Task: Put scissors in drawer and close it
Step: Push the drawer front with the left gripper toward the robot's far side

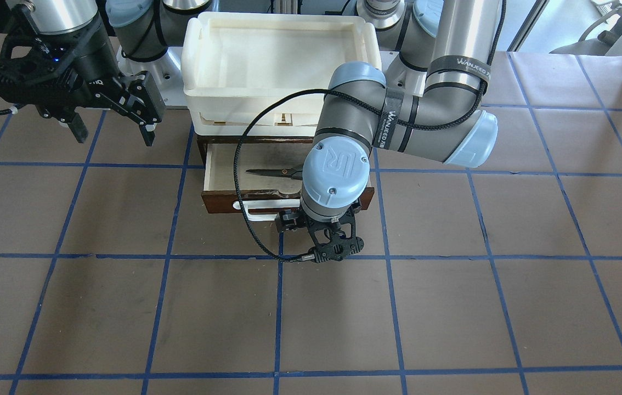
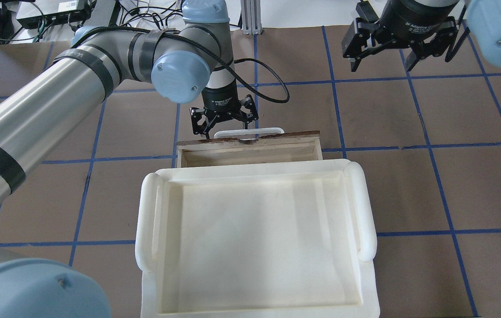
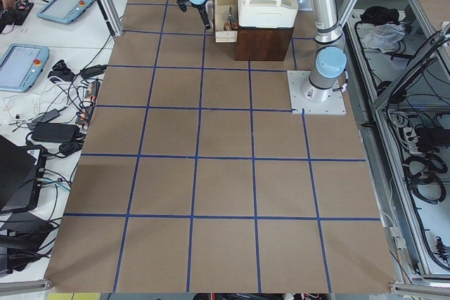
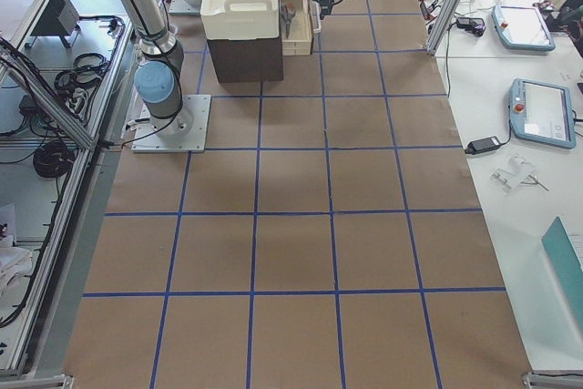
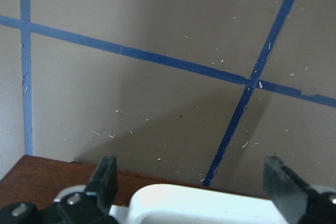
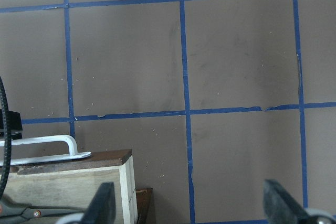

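The dark brown drawer (image 1: 222, 201) stands pulled open under the stacked trays, its white bar handle (image 2: 249, 132) facing away from the robot. The scissors (image 1: 268, 172) lie flat inside on the pale floor, their handles hidden under my left wrist. My left gripper (image 2: 226, 126) is open and empty, fingers pointing down just outside the drawer front. In the left wrist view the gripper (image 5: 190, 169) has the handle (image 5: 194, 205) between its fingers. My right gripper (image 1: 113, 133) is open and empty, raised off to the drawer's side. Its wrist view shows the drawer corner (image 6: 126, 174).
Cream-white plastic trays (image 2: 146, 221) sit stacked on the brown cabinet above the drawer. The brown table surface (image 1: 344, 318) carries a blue tape grid. Operator tables with tablets (image 3: 24, 61) stand beyond the table's far edge.
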Robot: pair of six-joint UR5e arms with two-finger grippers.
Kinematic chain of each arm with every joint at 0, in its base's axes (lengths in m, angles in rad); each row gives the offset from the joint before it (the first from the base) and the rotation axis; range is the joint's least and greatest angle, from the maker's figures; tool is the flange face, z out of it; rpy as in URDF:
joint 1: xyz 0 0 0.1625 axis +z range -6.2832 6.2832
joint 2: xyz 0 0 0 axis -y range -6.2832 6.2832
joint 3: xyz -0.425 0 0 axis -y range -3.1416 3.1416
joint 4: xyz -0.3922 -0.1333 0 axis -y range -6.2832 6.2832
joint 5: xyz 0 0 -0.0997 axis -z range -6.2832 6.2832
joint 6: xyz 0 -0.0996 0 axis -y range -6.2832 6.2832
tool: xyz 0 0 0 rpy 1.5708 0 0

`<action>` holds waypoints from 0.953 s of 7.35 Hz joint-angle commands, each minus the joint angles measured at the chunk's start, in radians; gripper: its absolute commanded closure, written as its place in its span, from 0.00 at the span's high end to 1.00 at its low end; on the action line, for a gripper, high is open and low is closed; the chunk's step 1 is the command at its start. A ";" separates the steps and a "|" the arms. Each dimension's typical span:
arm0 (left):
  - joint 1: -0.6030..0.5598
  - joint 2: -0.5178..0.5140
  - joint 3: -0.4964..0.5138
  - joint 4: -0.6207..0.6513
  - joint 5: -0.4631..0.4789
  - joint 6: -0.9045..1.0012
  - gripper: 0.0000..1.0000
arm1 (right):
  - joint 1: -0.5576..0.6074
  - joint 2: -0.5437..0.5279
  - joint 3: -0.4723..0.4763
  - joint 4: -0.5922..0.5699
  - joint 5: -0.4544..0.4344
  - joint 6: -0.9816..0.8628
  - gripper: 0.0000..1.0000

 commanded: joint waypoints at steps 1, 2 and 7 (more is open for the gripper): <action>-0.003 0.006 0.000 -0.041 0.002 0.000 1.00 | -0.001 -0.002 0.002 0.001 -0.001 0.000 1.00; -0.005 0.008 0.000 -0.062 0.004 0.000 1.00 | -0.001 -0.001 0.002 0.000 0.000 0.000 1.00; -0.020 0.012 -0.012 -0.109 0.010 -0.002 1.00 | -0.001 -0.002 0.002 0.002 0.000 0.000 1.00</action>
